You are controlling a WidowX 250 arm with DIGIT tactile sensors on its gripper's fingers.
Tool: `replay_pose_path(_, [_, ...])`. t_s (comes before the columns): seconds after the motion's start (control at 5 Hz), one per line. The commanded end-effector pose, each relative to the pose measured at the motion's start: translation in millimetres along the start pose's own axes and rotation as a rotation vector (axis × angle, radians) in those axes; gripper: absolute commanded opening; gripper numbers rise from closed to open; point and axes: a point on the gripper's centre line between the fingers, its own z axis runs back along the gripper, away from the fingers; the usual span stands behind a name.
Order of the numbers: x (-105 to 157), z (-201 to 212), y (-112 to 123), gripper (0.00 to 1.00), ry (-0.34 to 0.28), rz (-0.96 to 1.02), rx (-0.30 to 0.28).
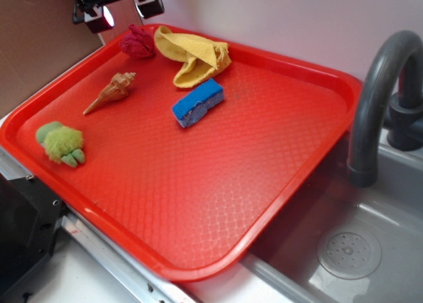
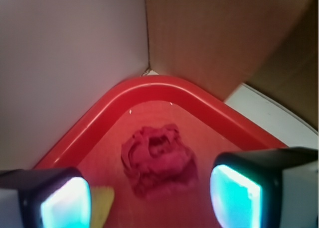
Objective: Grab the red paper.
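- Exterior view: the gripper hung at the top left of the frame, above the far left corner of the red tray; its two fingers stood apart with nothing between them.
- The red paper, a small crumpled crimson ball, lay on the tray in that far corner, just below and a little right of the gripper, not touched by it.
- A yellow cloth lay bunched just beside the paper on its right, the two touching or nearly so.
- A blue sponge sat near the cloth's front edge; a tan seashell lay left of the sponge, and a green fuzzy toy rested near the tray's left rim.
- A grey faucet arched over the sink to the right of the tray.
- Wrist view: the gripper was wide open, its fingers at the bottom left and right corners, holding nothing.
- The red paper lay on the tray between and just ahead of the fingers, near the rounded corner rim.
- A sliver of yellow cloth showed beside the left-hand finger.
- A white wall and a brown board met behind the tray corner.
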Motion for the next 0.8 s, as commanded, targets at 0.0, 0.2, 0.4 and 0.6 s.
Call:
replay_pose_path(0.0, [31,-26,20,1.00,0.043,0.029,-0.012])
replay_pose_path(0.2, [29,-37,20,1.00,0.071,0.017,-0.002])
replay_pose_path(0.4, [24,-45,17,1.00,0.121,-0.005,-0.022])
replay_pose_path(0.6, [19,-44,15,0.00,0.103,0.005,-0.007])
